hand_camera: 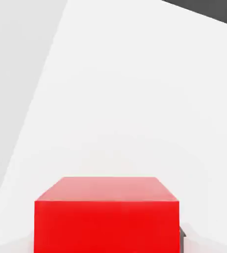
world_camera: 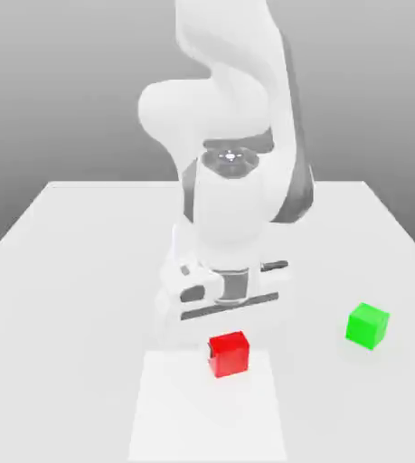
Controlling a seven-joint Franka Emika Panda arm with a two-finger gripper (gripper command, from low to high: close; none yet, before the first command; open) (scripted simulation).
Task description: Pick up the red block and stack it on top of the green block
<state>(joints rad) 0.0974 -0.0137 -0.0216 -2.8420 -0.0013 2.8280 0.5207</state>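
Directly beneath the claw (world_camera: 224, 325) you find the red block (world_camera: 229, 353), held off the table (world_camera: 84, 262) between the fingers and close up in the hand view. The fingers are clamped on it. The green block (world_camera: 367, 325) stands well apart, toward the exterior view's right. Judge the lift as done and the stacking as not yet done.

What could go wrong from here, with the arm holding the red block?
1. The red block sits right beside the arm's hand on the table; a descent slightly off centre might push it aside instead of straddling it.
2. The green block stands apart, toward the exterior view's right. After that carry, a small misalignment could leave the red block overhanging, and it might topple.
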